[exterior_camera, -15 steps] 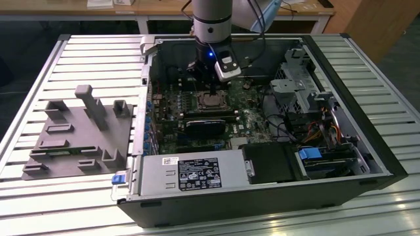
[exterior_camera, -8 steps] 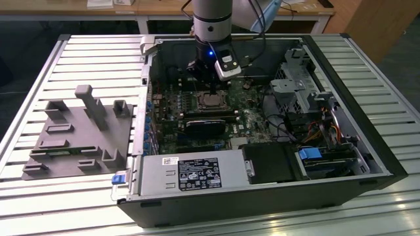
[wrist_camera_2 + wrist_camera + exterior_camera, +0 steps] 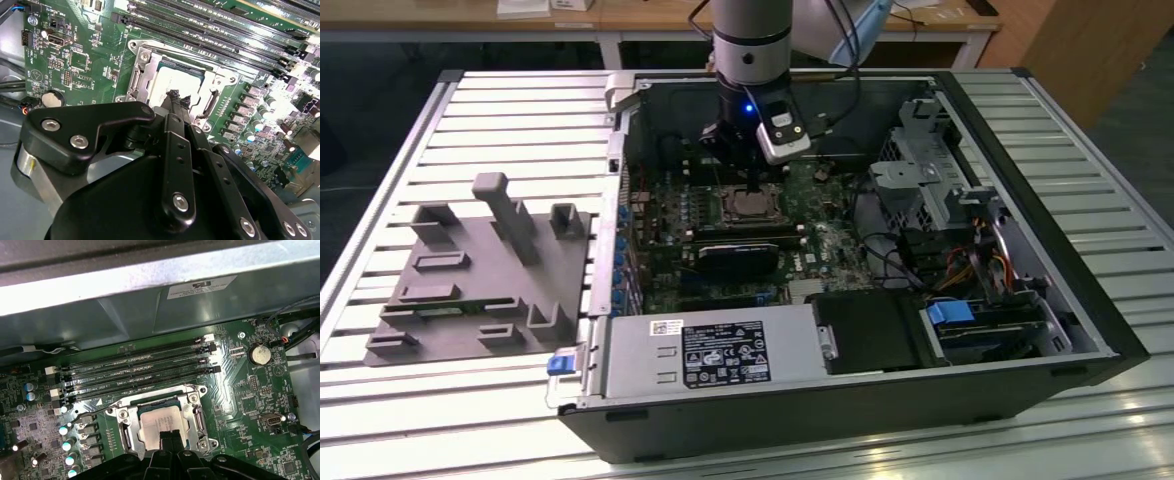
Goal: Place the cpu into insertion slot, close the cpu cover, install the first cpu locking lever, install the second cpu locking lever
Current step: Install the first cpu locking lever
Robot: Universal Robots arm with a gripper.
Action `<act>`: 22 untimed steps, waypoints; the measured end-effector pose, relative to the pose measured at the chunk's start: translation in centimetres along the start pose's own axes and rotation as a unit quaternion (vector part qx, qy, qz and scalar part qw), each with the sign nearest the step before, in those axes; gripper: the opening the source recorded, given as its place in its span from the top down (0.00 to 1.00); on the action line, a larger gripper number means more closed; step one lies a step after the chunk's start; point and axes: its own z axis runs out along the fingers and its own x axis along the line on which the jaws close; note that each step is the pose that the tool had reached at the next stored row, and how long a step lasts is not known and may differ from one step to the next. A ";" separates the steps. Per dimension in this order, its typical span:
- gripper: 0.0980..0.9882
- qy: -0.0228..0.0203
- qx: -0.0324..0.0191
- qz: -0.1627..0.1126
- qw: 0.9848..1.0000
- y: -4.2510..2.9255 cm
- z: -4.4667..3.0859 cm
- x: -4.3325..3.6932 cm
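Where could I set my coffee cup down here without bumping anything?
The slatted table is bare on the exterior view's right of the computer case and along its near edge. On that view's left the grey fixture takes most room. Inside the case it is crowded: gripper over the cpu, cables.

Print check: nothing can be read.

Exterior view: a black-and-white label point(image 3: 727, 355) sits on the silver power supply point(image 3: 630, 368), with a small white sticker point(image 3: 666, 326) just beside it. Characters too small.

First wrist view: a white sticker point(image 3: 200, 286) with dark lines of print sits on the grey chassis wall point(image 3: 125, 315). Unreadable.

In both wrist views: fine white markings on the green circuit board point(image 3: 90, 65) point(image 3: 245, 405), too fine to make out.
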 end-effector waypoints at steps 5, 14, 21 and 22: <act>1.00 0.000 0.000 0.000 1.000 -0.10 -0.03 0.40; 1.00 -0.001 0.000 0.000 1.000 -0.65 -0.23 2.75; 1.00 -0.003 -0.001 0.001 1.000 -1.13 -0.40 4.83; 1.00 -0.004 -0.001 0.001 1.000 -1.20 -0.42 5.10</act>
